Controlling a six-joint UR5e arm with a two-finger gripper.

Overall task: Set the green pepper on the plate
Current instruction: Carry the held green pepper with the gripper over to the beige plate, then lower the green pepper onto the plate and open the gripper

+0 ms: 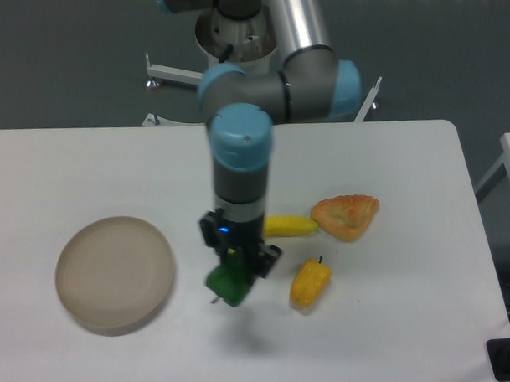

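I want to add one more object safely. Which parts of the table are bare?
Bare: the white table behind the round beige plate, and its right edge. Crowded: around the yellow banana, yellow-orange pepper and orange pastry-like piece.

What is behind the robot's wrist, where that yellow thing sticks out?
A banana lies behind the arm; only its right end shows, pointing toward an orange piece of food. The rest is covered by the arm and the green pepper in its jaws.
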